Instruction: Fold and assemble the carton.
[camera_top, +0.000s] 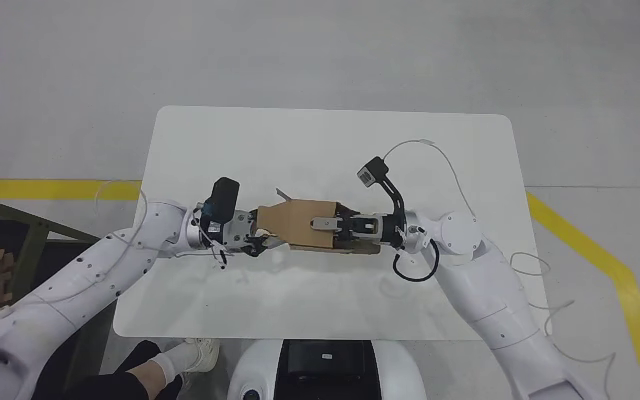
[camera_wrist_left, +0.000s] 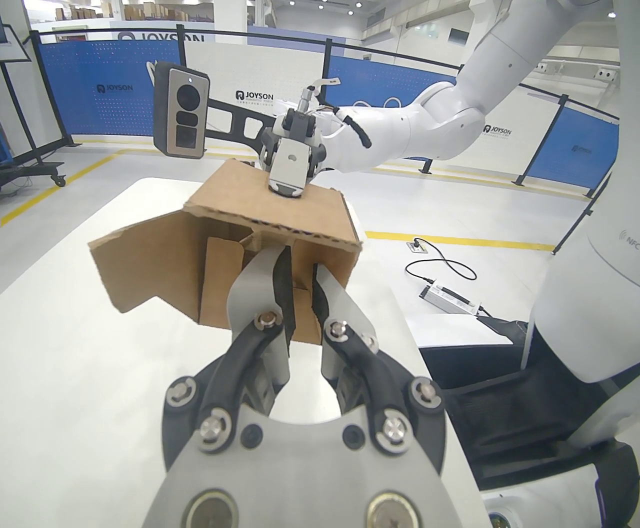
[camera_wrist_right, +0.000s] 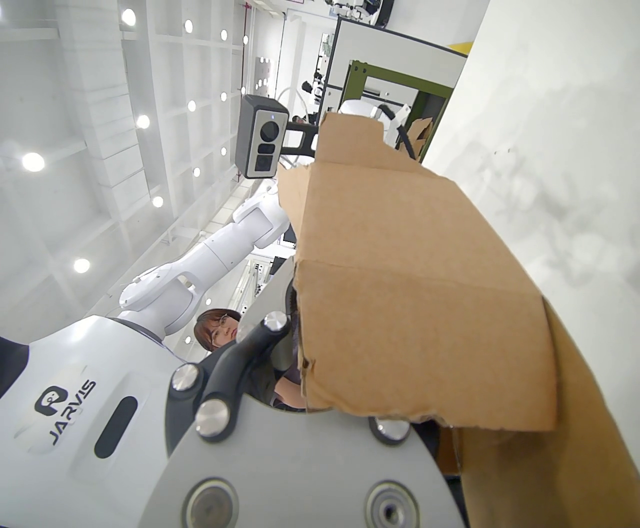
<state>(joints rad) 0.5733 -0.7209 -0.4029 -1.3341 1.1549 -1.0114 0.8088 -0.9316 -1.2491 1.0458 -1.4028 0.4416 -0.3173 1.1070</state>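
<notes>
Our left gripper (camera_wrist_left: 301, 261) sits nearly closed inside the open left end of the carton (camera_wrist_left: 310, 215) on the bench (camera_wrist_left: 75, 375), so we should tuck flaps (camera_wrist_left: 145, 260) gently while the right gripper (camera_wrist_left: 286, 190) grasps its right end.

Robotics test hall: a white rectangular worktable (camera_top: 330, 140) on a grey painted floor (camera_top: 300, 50) with yellow marking lines (camera_top: 60, 188), fenced by blue perforated barrier panels (camera_wrist_left: 100, 90), under round ceiling spotlights (camera_wrist_right: 33, 161).

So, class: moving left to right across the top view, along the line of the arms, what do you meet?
left arm → carton → right arm
</notes>
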